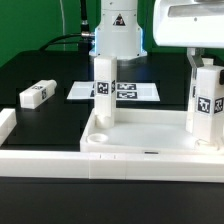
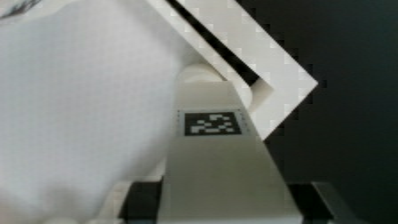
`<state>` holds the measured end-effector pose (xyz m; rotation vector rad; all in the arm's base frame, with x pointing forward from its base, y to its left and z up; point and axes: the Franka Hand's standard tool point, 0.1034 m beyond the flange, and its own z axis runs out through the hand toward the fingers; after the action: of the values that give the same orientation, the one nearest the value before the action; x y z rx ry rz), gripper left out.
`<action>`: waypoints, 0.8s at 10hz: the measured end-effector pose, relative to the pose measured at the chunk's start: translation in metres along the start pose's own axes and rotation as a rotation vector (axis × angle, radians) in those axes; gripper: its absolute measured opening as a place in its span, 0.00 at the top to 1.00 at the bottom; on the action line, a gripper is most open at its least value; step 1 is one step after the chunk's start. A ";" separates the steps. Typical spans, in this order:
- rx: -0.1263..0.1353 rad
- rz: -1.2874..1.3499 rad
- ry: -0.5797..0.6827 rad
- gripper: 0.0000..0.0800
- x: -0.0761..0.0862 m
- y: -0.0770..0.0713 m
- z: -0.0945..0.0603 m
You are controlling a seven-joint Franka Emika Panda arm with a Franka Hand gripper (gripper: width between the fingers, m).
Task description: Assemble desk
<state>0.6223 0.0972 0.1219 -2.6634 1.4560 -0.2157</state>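
A long smooth white rail (image 1: 40,162) lay in front. The pincer (image 2: 222,203) squeezed a boxy white leg (image 1: 207,100) with a checkered tag, upright over the shallow plastic tabletop (image 1: 140,135) just below.

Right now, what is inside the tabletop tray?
A corner leg stands upright on the tabletop's left corner; a held leg stands at its right in the gripper, which covers its top.
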 end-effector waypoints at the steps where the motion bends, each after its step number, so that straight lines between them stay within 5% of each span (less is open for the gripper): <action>1: 0.002 0.060 0.002 0.64 0.000 0.000 0.000; 7: 0.005 0.273 -0.003 0.64 0.002 0.001 0.001; 8: -0.004 0.245 -0.006 0.33 0.001 0.002 0.002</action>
<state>0.6216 0.0949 0.1200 -2.4548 1.7623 -0.1841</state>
